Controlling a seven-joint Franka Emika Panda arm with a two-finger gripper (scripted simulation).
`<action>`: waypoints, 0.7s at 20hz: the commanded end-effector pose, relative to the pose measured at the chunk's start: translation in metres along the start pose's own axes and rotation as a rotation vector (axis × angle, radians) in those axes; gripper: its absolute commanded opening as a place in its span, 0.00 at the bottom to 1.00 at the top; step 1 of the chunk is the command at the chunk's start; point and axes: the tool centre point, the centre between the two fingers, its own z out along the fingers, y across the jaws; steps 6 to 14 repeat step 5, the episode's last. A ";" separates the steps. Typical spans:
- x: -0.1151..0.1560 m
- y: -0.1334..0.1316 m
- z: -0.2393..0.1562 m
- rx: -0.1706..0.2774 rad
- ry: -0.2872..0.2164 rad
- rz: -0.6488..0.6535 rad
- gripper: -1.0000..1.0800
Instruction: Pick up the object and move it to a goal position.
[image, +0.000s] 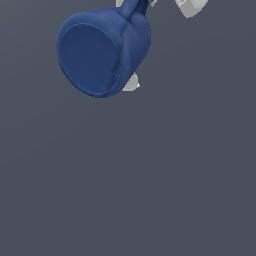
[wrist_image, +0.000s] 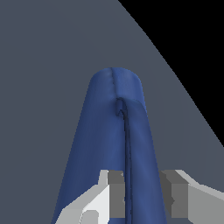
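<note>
The dark blue pitcher (image: 102, 50) hangs tilted near the top of the exterior view, with a round end face turned toward the camera. Its handle (image: 132, 7) runs up out of the picture. In the wrist view the pitcher (wrist_image: 105, 144) stretches away from my gripper (wrist_image: 142, 197), which is shut on it, one grey pad on each side of the handle ridge (wrist_image: 127, 140). In the exterior view only a white fingertip (image: 131, 83) shows behind the pitcher's lower edge, plus a white piece of the hand (image: 190, 7) at the top. The rest of the arm is out of view.
A plain grey floor (image: 150, 175) lies behind the pitcher in the exterior view. In the wrist view the grey floor (wrist_image: 43, 65) ends in a curved edge, with black (wrist_image: 197, 43) beyond it.
</note>
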 end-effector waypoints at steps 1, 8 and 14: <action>-0.001 0.004 -0.006 -0.008 0.014 0.015 0.00; -0.002 0.005 -0.008 -0.012 0.019 0.020 0.00; -0.002 0.005 -0.008 -0.012 0.019 0.020 0.00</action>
